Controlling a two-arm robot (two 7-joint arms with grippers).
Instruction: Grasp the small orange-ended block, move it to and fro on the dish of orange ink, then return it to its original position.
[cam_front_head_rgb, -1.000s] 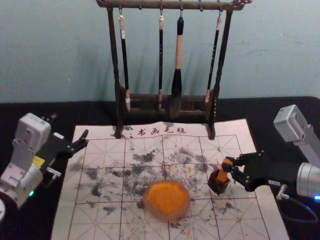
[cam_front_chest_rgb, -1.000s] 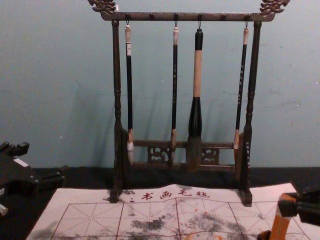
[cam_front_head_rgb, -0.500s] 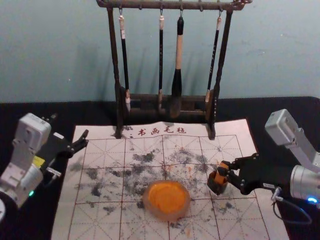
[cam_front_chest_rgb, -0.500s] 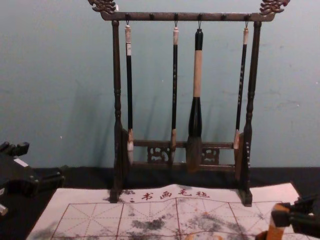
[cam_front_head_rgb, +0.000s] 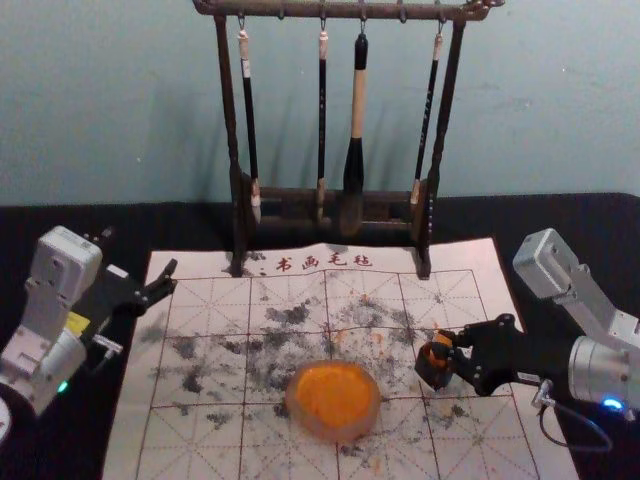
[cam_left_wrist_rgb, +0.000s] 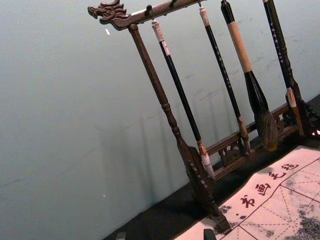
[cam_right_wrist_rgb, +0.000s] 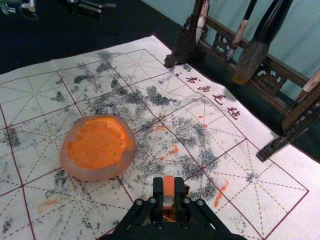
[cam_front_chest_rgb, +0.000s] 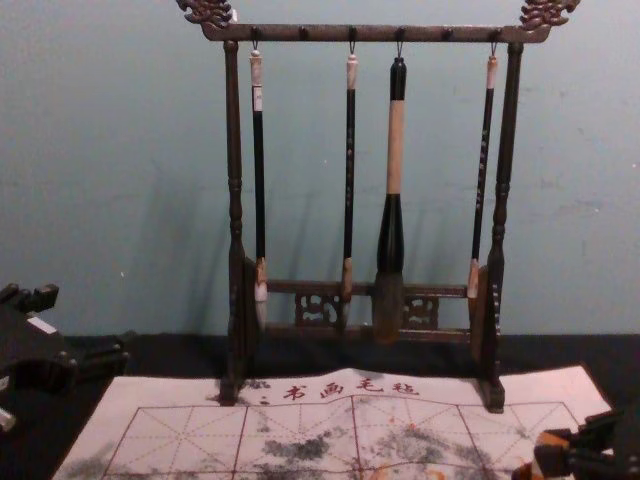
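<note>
So since the earlier frame the right gripper (cam_right_wrist_rgb: 169, 188) has come down and in a bit toward the dish, bringing the small orange-ended block (cam_right_wrist_rgb: 169, 185) down with it, lower into the little dark open-topped box (cam_front_head_rgb: 428, 376). Its fingers are closed on the block, one pad each side near the upper end. My guess is they grip up there so the lower part can drop in without the fingers jamming on the rim.

Looks like the putting-back step to me, so nearly done: seat it, let go, lift straight up. Pulling off sideways could tip the box.

The round pinkish dish of orange ink (cam_front_head_rgb: 337, 433) sits apart from the box on the white gridded mat (cam_front_head_rgb: 205, 262), probably close by to keep drips short. Left gripper (cam_front_chest_rgb: 88, 322) is parked over on its own side, fingers spread, holding nothing.
</note>
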